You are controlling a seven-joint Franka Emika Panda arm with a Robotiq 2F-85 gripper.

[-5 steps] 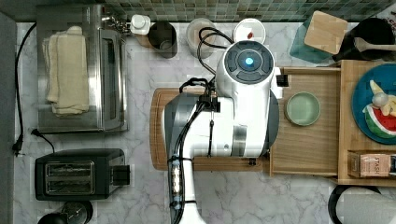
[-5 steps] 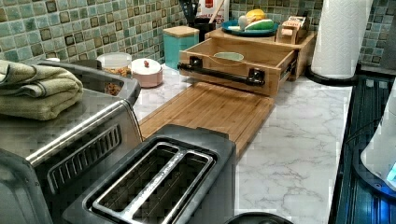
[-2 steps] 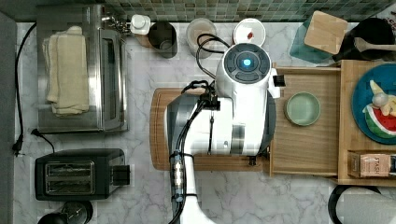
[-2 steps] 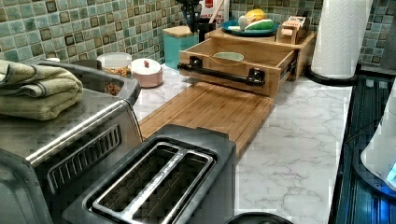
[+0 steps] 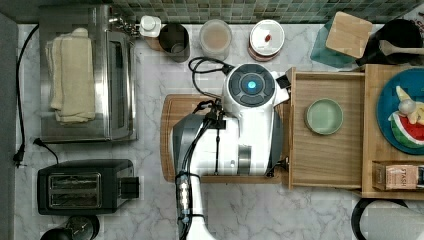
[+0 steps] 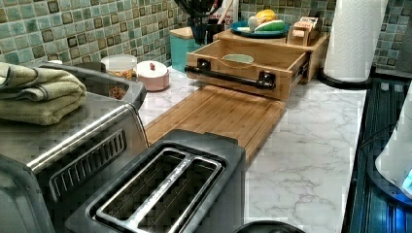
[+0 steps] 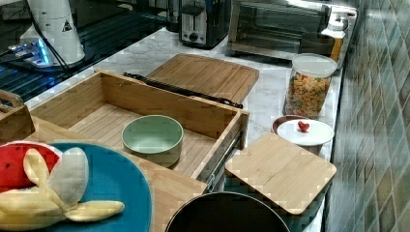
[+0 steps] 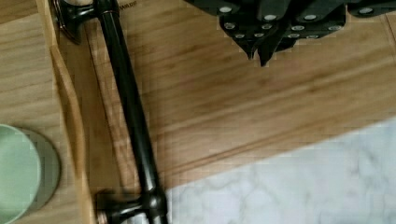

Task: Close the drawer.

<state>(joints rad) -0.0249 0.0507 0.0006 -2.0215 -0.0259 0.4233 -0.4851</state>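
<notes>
The drawer (image 5: 327, 155) stands pulled out from its wooden stand toward the top view's left, and a pale green bowl (image 5: 324, 116) sits inside it. Its long black bar handle (image 8: 130, 107) runs along the front panel, also seen as the handle (image 6: 226, 77) in the left view. My arm (image 5: 250, 115) hangs over the cutting board (image 5: 167, 135), just off the drawer front. In the wrist view my gripper (image 8: 261, 58) is shut, empty, above the board (image 8: 233, 107) and a short way from the handle, not touching it.
A toaster oven (image 5: 85, 75) with a folded towel and a black toaster (image 5: 80, 187) stand at the top view's left. Jars line the tiled wall. A blue plate of fruit (image 5: 405, 115) sits on the stand, and a paper towel roll (image 6: 354, 39) stands beside it.
My wrist has shifted toward the top view's left and bottom, over the cutting board. The drawer has not moved.
</notes>
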